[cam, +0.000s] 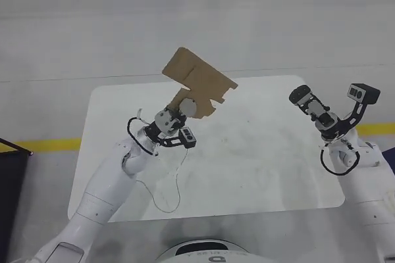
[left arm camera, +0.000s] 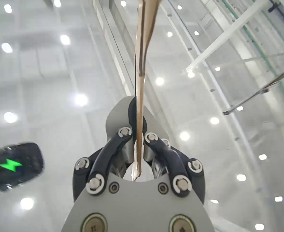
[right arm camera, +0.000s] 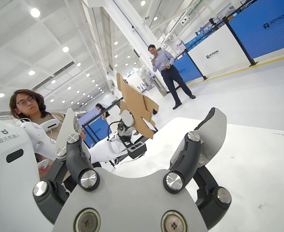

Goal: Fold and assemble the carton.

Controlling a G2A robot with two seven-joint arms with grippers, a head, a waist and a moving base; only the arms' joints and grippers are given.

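Over far edge of white table (cam: 263,164): holding flat carton blank (cam: 201,79) aloft, pinched in left gripper (left arm camera: 138,121) (probably freeing flaps for folding). Right gripper (cam: 301,96) spread, empty, near right edge, ready to fold.

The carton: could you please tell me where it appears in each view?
Top view: carton over the table's far edge.
Left wrist view: carton edge-on, mid-picture.
Right wrist view: carton face-on, mid-picture.
Shared landmark: left tool gripping its lower end.
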